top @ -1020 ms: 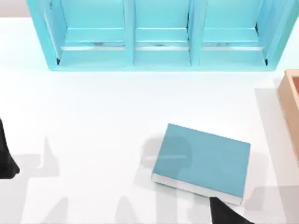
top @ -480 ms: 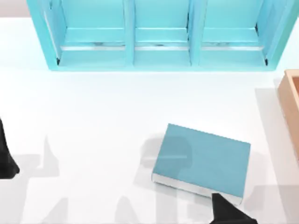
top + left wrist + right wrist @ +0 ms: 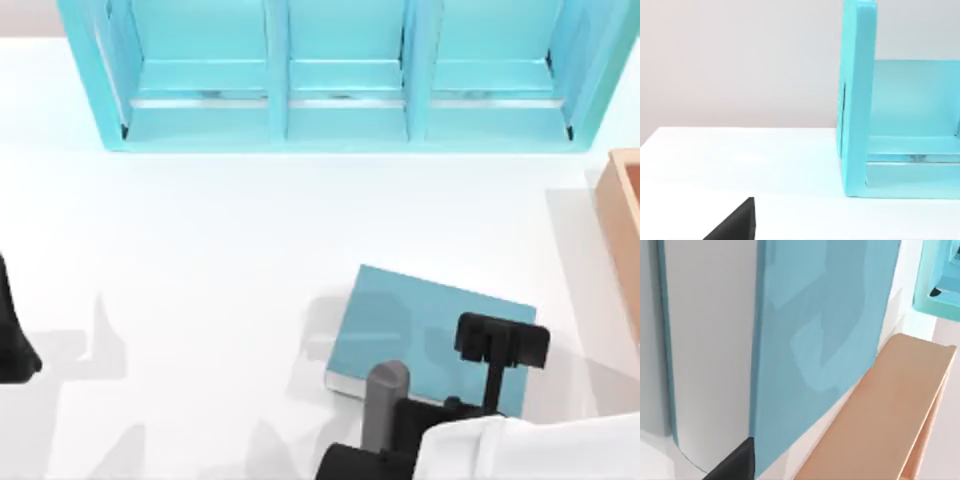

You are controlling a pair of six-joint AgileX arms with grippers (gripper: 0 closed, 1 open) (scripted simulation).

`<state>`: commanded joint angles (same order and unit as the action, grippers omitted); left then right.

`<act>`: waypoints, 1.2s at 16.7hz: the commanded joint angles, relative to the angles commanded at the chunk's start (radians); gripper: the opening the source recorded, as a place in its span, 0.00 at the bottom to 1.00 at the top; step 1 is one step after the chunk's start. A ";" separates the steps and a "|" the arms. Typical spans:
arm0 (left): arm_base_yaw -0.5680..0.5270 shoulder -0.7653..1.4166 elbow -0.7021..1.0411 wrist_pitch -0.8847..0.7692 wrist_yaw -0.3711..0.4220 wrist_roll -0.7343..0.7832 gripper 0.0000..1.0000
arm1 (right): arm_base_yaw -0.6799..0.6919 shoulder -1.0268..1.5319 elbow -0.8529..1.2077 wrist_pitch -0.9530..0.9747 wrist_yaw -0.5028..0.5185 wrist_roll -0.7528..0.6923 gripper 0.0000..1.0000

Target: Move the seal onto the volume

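The bench (image 3: 200,250) is carrying 1 teal volume (image 3: 400,320), 1 turquoise shelf unit (image 3: 340,120) showing 3 compartments, and 1 orange-tan wooden box (image 3: 625,230), while 2 arms are reaching in, 1 at the left (image 3: 12,340) and 1 at the right (image 3: 520,445).

A rendered simulation workspace is showing a plain white table (image 3: 200,250) against a blank wall, carrying a turquoise shelf unit (image 3: 340,80), a teal book (image 3: 400,320) and an orange-tan wooden box (image 3: 625,230).

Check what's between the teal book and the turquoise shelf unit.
Bare white tabletop separates the thick teal book from the big turquoise shelf unit, seen in the top view.
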<state>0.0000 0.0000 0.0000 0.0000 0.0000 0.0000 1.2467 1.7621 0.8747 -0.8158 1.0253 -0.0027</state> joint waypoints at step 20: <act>0.000 0.000 0.000 0.000 0.000 0.000 1.00 | -1.526 0.078 0.670 -0.452 -1.016 -0.272 1.00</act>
<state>0.0000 0.0000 0.0000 0.0000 0.0000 0.0000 -0.2793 1.8404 1.5445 -1.2674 0.0093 -0.2743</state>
